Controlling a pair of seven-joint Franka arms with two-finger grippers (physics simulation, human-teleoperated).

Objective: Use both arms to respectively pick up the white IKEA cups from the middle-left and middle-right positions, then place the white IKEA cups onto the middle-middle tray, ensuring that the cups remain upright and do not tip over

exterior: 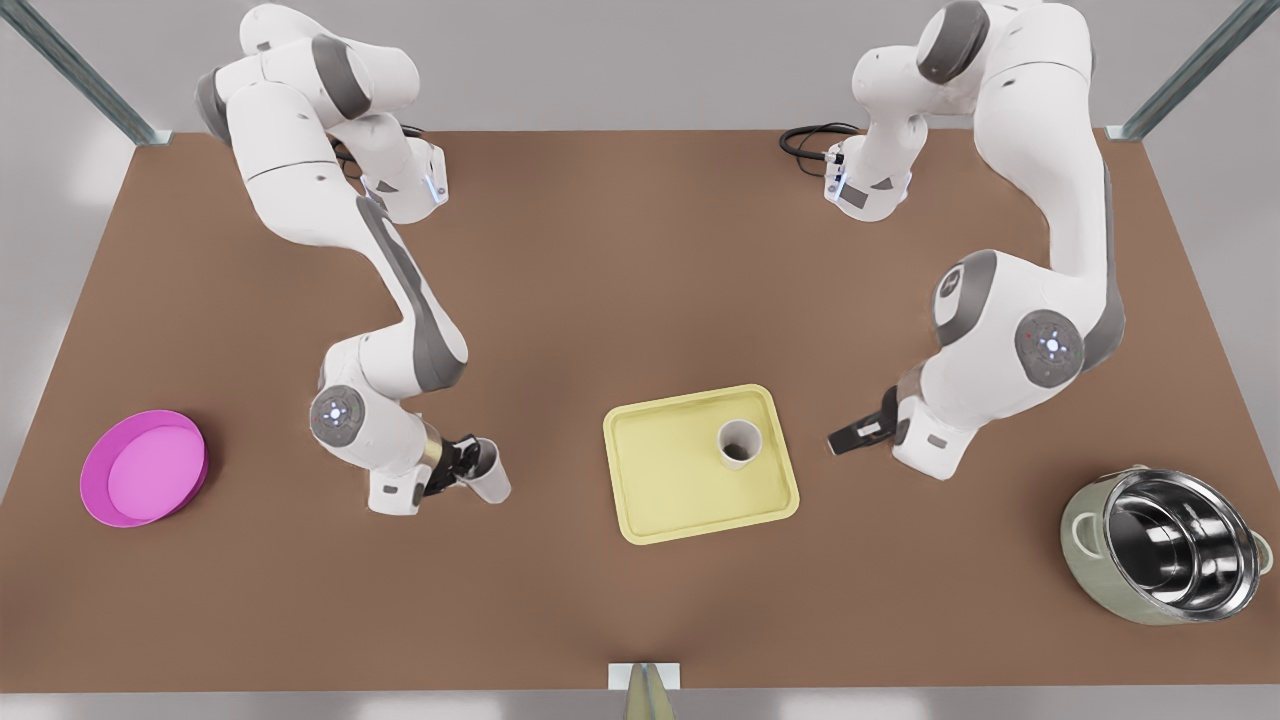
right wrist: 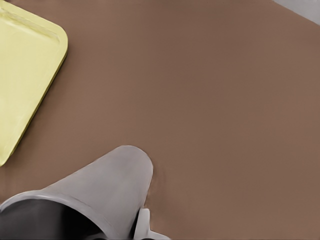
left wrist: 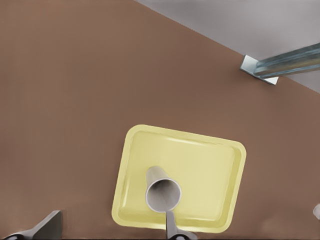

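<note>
The pale yellow tray lies mid-table. One white cup stands upright on the tray's far right part. My left gripper, on the arm at the front view's right, is open just off the tray's right edge, apart from that cup. My right gripper, on the arm at the front view's left, is shut on the second white cup, left of the tray. This cup looks tilted, its base at or just above the table. One finger shows beside it.
A round magenta dish sits near the front view's left edge. A big steel pot stands at the front right. Bare brown table separates the held cup from the tray. A metal bracket marks the near table edge.
</note>
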